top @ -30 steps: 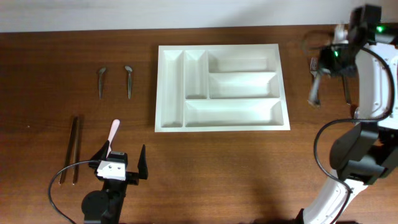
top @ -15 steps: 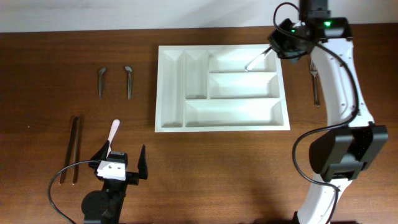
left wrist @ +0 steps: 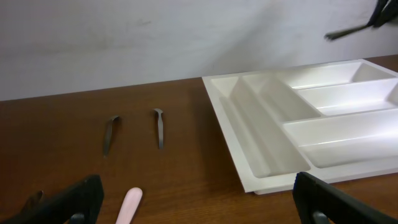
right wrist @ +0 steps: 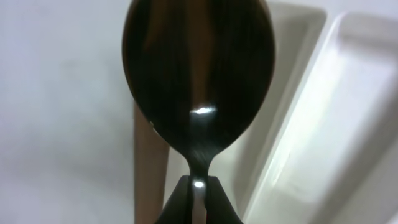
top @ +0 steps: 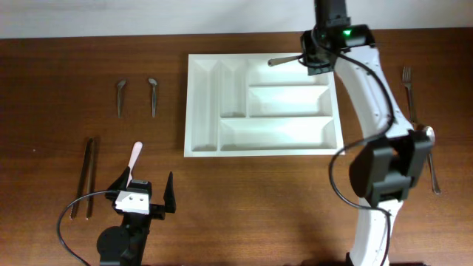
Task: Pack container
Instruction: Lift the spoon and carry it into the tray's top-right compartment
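Overhead and wrist views of a cutlery-packing task at an early stage, read from left to right.

**Far left.** Two long dark sticks [top: 87, 177], probably chopsticks, lie side by side on the counter [top: 44, 44]. Beyond them lie two short dark utensils [top: 121, 97], close to each other but apart.

**Left hand.** The left hand [top: 145, 189] rests near the front edge with its jaws spread wide and nothing between them. One pink-handled utensil [top: 135, 156] lies just ahead of it.

**Centre.** The container [top: 203, 103] sits flat at the middle of the counter, toward the far edge. It has two narrow compartments on its left side and three long ones on its right. All five appear empty.

**Right hand.** The right hand [top: 316, 59] is closed on the handle of one spoon [top: 284, 60]. It holds the spoon level above the far long compartment, with the handle pointing left, and has not yet set it down.

**Far right.** Two forks lie on the counter. One more metal utensil [top: 431, 171] lies nearer the front, partly hidden by the arm, so its type is unclear.

**Progress.** Nothing is packed so far, and the carried spoon would be the first piece in. Eight pieces are left on the counter, five to the left of the container and three to the right.
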